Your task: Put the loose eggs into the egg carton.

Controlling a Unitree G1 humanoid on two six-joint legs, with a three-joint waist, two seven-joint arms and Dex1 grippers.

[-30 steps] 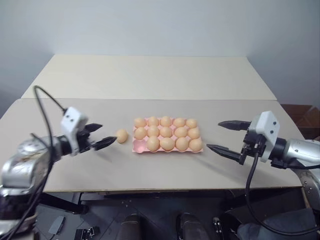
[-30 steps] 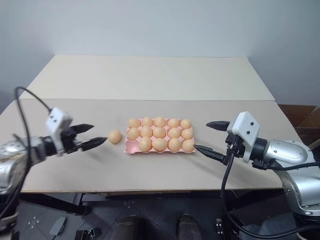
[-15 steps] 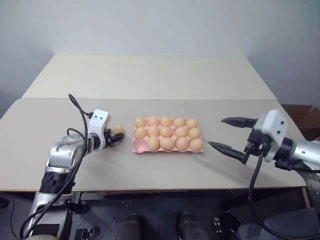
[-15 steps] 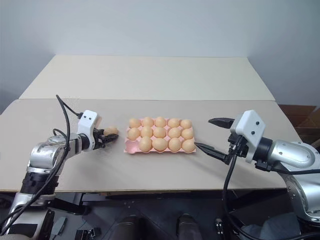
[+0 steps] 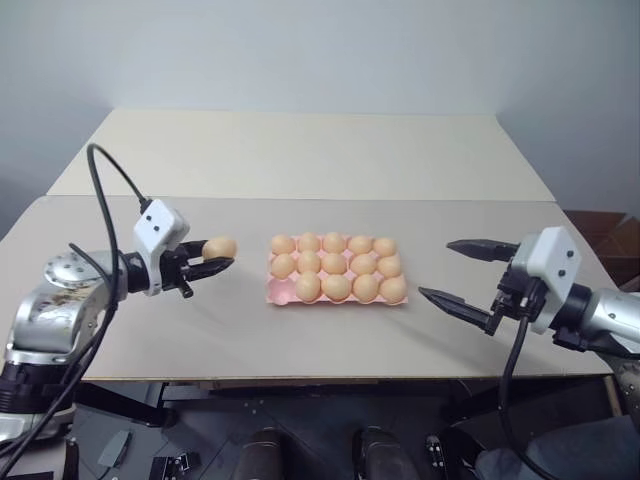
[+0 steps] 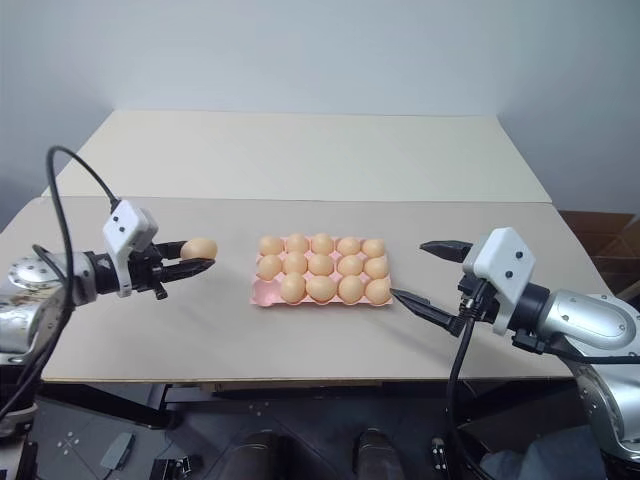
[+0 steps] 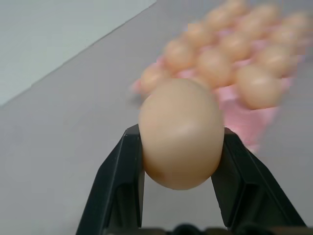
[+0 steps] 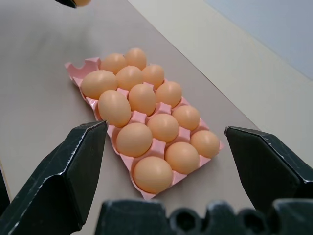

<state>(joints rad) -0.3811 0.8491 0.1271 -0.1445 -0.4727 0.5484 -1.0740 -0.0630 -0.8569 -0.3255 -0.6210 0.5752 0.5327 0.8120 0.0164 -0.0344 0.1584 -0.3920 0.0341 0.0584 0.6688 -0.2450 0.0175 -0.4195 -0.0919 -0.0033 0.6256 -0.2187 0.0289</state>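
From the head we see our left gripper (image 5: 212,263) clamped on a loose egg (image 5: 219,247) above the table (image 5: 300,330), beside the egg carton (image 5: 336,276) at mid-table. Our right wrist view shows the right gripper's (image 8: 166,139) fingers wide apart near the carton's end away from the empty corner cup (image 8: 79,66).

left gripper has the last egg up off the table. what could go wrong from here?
1. The loose egg is pinched only between the left gripper's two finger sides, clear of the table; a jolt might slip it out.
2. One empty cup remains, at the egg carton's corner, tight against seated eggs; the fingers could knock those.
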